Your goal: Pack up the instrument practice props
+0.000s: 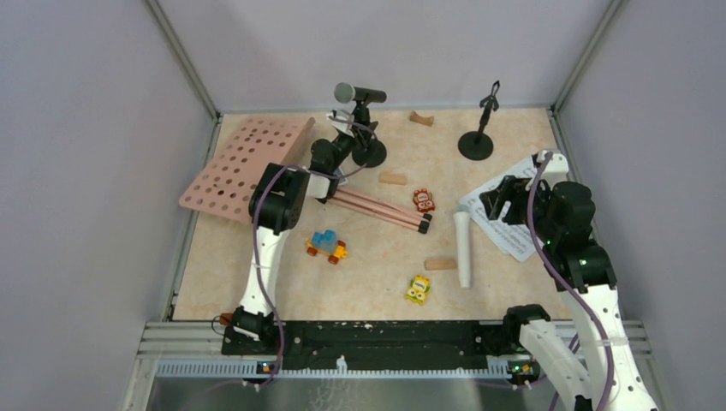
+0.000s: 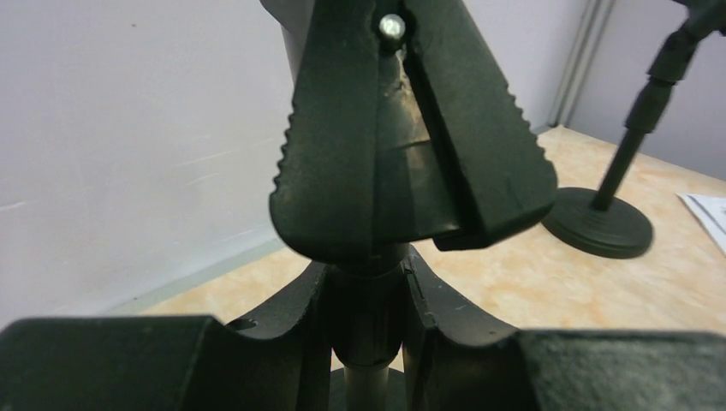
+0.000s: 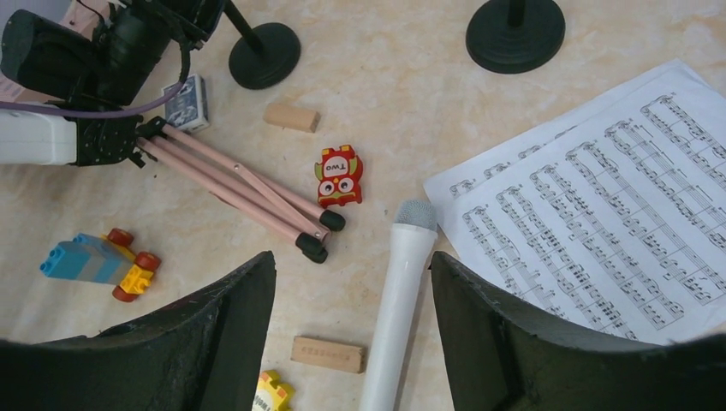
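At bottom centre the left gripper (image 2: 366, 330) pinches the stem of the mic holder (image 2: 334, 154), which carries the dark microphone (image 1: 360, 92). The right gripper (image 3: 349, 265) is spread wide above the white microphone (image 3: 401, 282). Sheet-music pages (image 3: 599, 188) lie at right.

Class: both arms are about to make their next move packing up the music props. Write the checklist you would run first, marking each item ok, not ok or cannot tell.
1. Left end effector closed round the microphone stand's stem: ok.
2. Dark microphone resting in that stand's clip: ok.
3. Right end effector open above the white microphone: ok.
4. White microphone centred between its fingers: not ok, it lies nearer one finger.
5. Sheet music clear of the white microphone: cannot tell, its head lies at the paper's edge.
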